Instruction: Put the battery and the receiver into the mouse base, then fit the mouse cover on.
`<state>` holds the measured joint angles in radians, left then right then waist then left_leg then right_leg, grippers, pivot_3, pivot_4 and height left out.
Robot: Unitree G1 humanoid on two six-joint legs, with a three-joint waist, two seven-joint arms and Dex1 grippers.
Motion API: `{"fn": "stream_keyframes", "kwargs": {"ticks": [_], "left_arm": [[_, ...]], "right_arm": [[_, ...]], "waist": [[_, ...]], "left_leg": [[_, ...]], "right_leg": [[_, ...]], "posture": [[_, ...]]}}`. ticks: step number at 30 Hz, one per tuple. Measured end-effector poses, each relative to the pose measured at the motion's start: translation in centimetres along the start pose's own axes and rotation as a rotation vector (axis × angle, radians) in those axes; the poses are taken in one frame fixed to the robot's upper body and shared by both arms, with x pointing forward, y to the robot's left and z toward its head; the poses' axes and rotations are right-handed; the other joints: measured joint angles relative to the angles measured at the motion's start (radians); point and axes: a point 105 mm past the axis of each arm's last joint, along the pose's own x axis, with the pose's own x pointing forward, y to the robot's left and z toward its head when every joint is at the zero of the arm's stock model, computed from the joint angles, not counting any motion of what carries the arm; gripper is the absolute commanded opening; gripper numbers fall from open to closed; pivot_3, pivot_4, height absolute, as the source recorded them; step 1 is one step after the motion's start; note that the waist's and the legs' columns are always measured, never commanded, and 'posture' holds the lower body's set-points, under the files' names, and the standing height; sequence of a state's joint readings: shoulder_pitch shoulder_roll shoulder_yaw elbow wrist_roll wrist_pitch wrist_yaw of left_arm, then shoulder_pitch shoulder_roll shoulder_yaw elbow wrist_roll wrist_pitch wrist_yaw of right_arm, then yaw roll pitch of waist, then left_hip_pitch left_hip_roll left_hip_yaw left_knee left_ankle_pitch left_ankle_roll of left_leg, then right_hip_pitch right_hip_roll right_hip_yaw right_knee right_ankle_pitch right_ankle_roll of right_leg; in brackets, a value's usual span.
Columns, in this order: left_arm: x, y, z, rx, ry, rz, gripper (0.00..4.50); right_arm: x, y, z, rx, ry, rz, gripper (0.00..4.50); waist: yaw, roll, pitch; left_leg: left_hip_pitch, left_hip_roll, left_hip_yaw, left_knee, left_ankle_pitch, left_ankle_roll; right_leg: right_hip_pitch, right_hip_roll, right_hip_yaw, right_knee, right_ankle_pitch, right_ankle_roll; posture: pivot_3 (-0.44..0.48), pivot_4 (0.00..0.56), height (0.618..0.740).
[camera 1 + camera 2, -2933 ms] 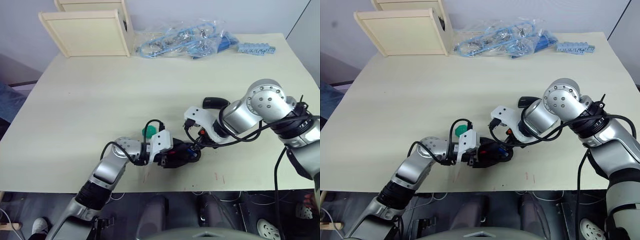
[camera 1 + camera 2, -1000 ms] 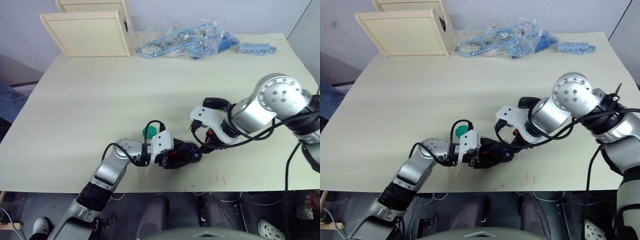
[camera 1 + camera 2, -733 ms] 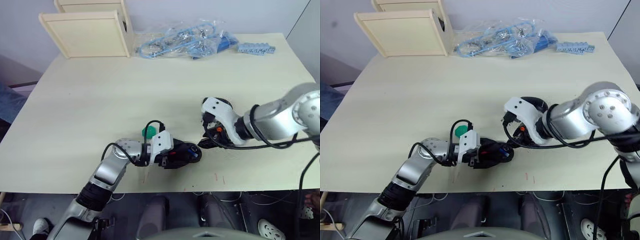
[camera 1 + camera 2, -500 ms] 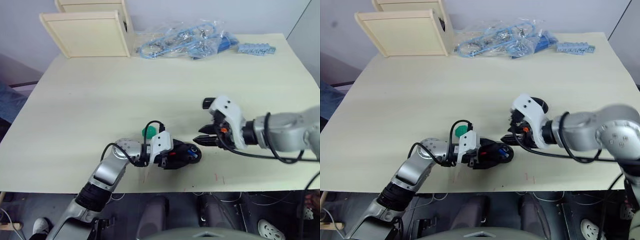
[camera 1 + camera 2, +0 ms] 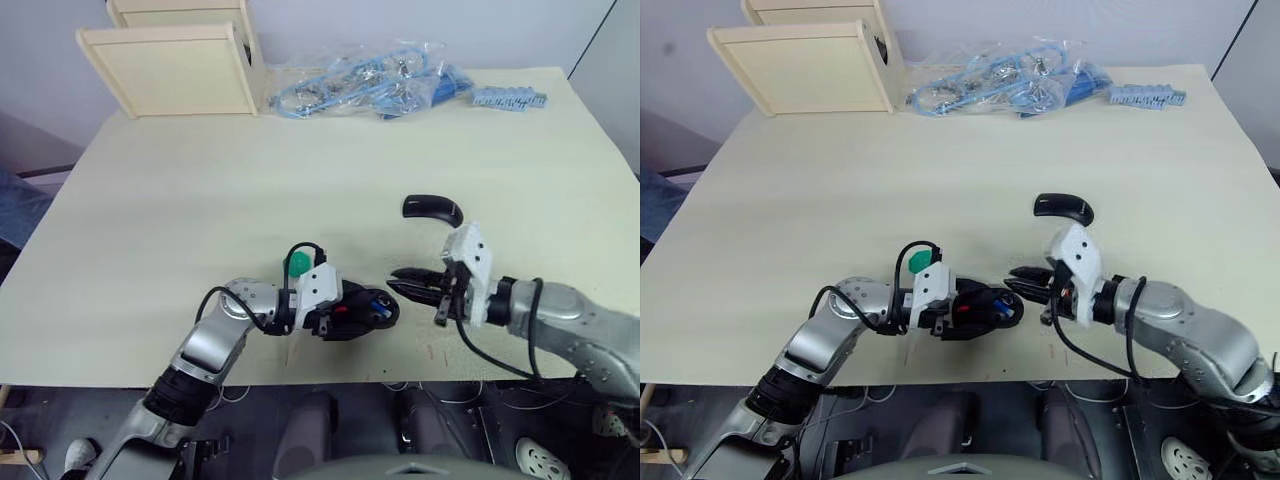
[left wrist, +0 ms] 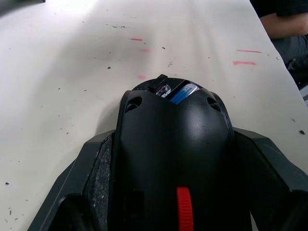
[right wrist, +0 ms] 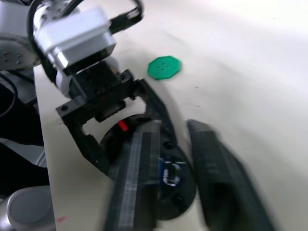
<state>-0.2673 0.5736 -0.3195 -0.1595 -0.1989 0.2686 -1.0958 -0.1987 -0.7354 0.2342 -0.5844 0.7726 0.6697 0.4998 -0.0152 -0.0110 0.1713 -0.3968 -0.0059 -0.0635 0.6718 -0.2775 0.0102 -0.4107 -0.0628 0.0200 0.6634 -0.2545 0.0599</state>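
The left wrist view shows the mouse base close up — a black oval body with a red patch near its wrist end and the blue-and-white battery lying in a recess at its far tip. The head views give the wider layout: the left gripper is clamped on the mouse base near the front edge of the worktop, its long axis running left to right, with the battery end pointing toward the right gripper. That gripper hovers just beside the tip, its two fingers slightly parted and holding nothing. The right wrist view adds a green disc lying behind the left gripper. The mouse cover — a plain glossy arched shell — rests on the worktop behind the right gripper, apart from the base.
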Motion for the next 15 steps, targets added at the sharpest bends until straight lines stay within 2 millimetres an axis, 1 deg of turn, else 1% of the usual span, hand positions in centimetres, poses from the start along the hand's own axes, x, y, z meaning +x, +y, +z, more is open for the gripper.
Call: {"fn": "stream_keyframes", "kwargs": {"ticks": [4, 8, 9, 15], "left_arm": [[0.0, 0.0, 0.0, 0.001, 0.003, -0.001, 3.03], [0.0, 0.0, 0.0, 0.001, 0.003, -0.001, 3.03], [0.0, 0.0, 0.0, 0.002, 0.003, -0.001, 3.03], [-0.1, 0.0, 0.0, 0.007, 0.003, -0.001, 3.03]], "right_arm": [[0.1, -0.8, -0.8, -0.043, 0.010, -0.013, 0.05], [0.5, -0.6, -1.2, -0.054, 0.020, 0.005, 0.05], [0.6, -0.7, -1.6, -0.064, 0.036, 0.013, 0.05], [1.2, -0.5, -2.2, -0.065, 0.043, 0.027, 0.05]], "waist": [[0.000, 0.000, 0.000], [0.000, 0.000, 0.000], [0.000, 0.000, 0.000], [0.000, 0.000, 0.000]], "left_leg": [[0.000, 0.000, 0.000, 0.000, 0.000, 0.000], [0.000, 0.000, -0.001, 0.000, 0.000, 0.000], [0.000, 0.000, 0.000, 0.000, 0.000, 0.000], [0.000, 0.000, -0.001, 0.000, 0.000, 0.000]], "right_leg": [[0.000, 0.000, 0.000, 0.000, 0.000, 0.000], [0.000, 0.000, 0.000, 0.000, 0.000, 0.000], [0.000, 0.000, 0.000, 0.000, 0.000, 0.000], [0.000, 0.000, 0.000, 0.001, 0.000, 0.000]], "posture": [[0.000, 0.150, 0.740], [0.000, 0.150, 0.740], [0.000, 0.150, 0.740], [0.000, 0.150, 0.740]]}}
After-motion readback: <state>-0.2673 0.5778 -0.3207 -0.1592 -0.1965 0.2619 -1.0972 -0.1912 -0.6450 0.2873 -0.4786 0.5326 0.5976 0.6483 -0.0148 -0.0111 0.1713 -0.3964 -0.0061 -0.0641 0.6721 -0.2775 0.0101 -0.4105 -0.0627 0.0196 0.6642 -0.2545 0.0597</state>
